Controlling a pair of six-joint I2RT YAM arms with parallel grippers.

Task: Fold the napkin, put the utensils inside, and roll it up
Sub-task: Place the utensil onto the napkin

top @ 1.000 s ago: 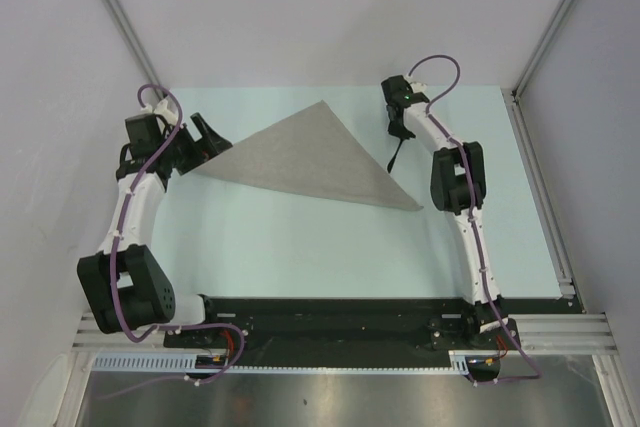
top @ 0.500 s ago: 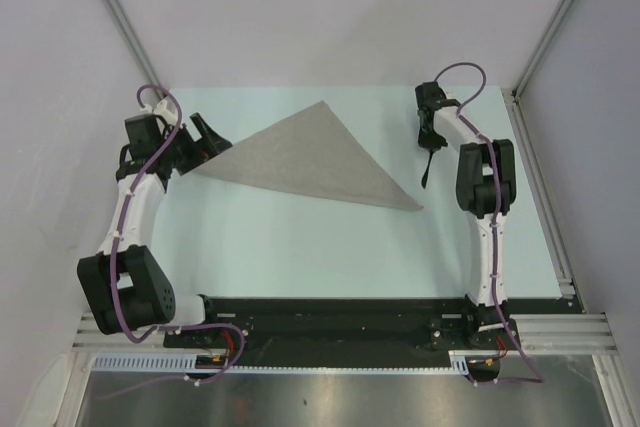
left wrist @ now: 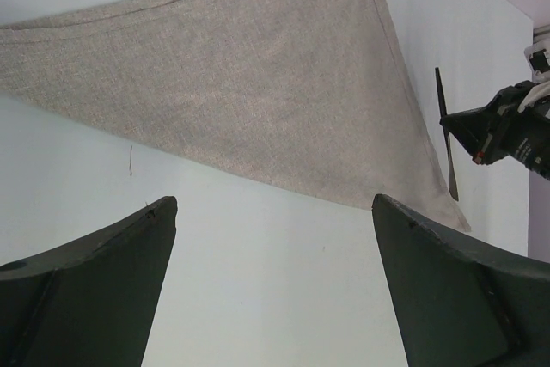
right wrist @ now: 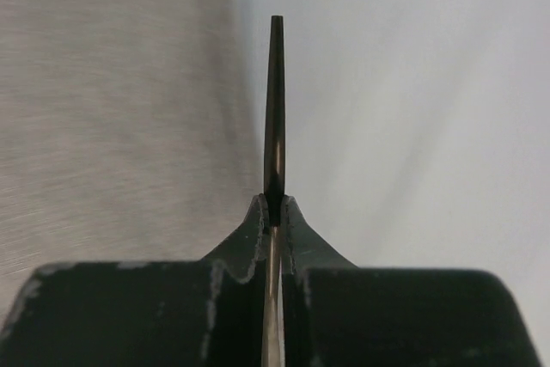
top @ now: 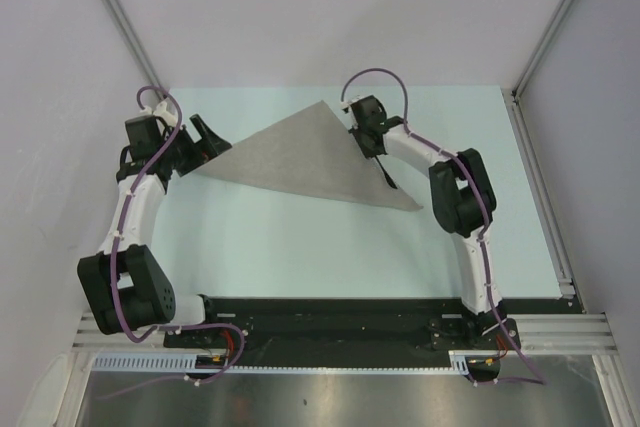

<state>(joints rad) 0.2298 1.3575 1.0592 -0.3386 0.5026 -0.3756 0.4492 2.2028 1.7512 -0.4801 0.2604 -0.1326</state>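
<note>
The right gripper [top: 376, 152] is clamped on the black utensil [top: 386, 177], which juts past its fingertips over the right edge of the triangular folded napkin [top: 300, 162]. The left gripper [top: 205, 139] gapes wide just beside the napkin's left corner.

No readable text, label or number anywhere.
</note>
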